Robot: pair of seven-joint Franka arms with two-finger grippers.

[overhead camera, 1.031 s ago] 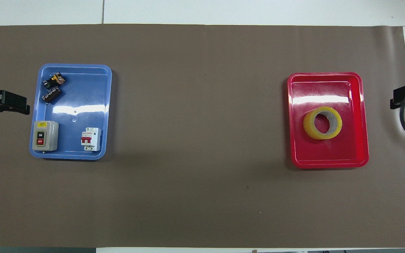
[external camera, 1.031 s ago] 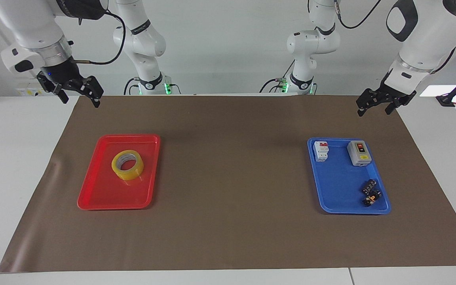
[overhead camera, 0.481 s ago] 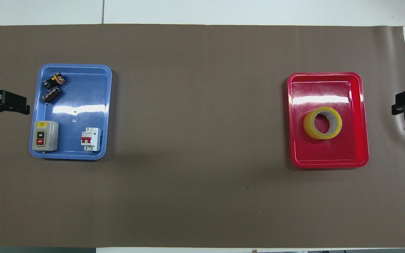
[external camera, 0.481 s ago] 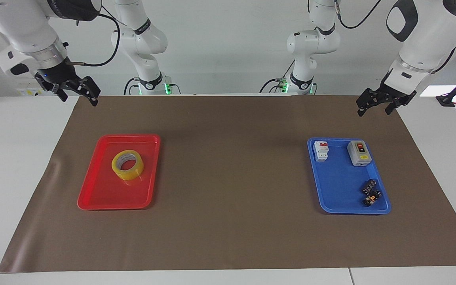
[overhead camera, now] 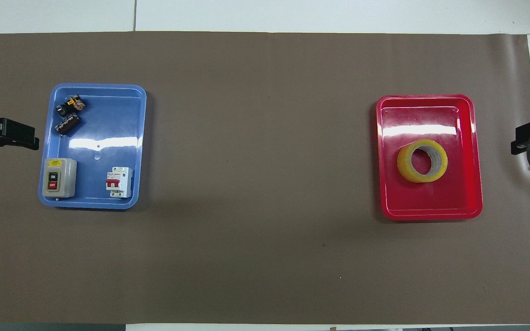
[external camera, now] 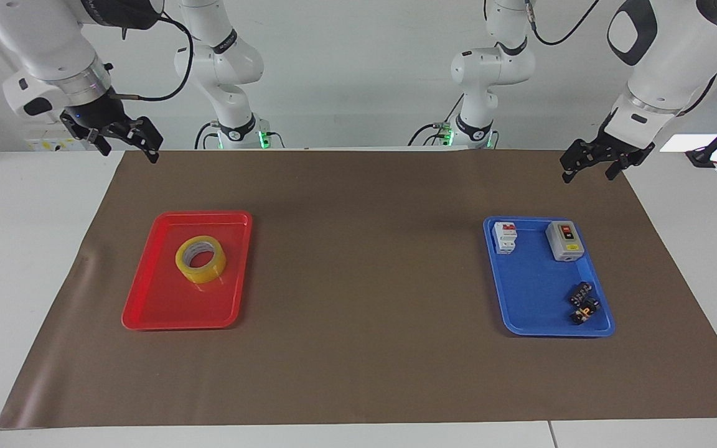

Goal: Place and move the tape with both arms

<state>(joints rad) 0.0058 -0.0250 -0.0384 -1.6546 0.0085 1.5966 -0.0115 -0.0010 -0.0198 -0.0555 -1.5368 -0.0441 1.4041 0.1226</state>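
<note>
The tape (external camera: 201,259) (overhead camera: 422,161), a translucent yellow roll, lies flat in a red tray (external camera: 172,305) (overhead camera: 430,202) at the right arm's end of the brown mat. My right gripper (external camera: 129,152) (overhead camera: 529,140) hangs open and empty in the air over the mat's edge beside that tray, well apart from the roll. At the other end my left gripper (external camera: 587,177) (overhead camera: 12,138) hangs open and empty over the mat's edge beside a blue tray (external camera: 533,292) (overhead camera: 104,119).
The blue tray holds a grey on/off switch box (external camera: 564,240), a white circuit breaker (external camera: 505,237) and two small dark parts (external camera: 582,303). Two slimmer white arms (external camera: 234,68) with green-lit bases stand at the table's robot end.
My right gripper has shifted slightly along the mat's edge. The left gripper, the tape and both trays have not moved.
</note>
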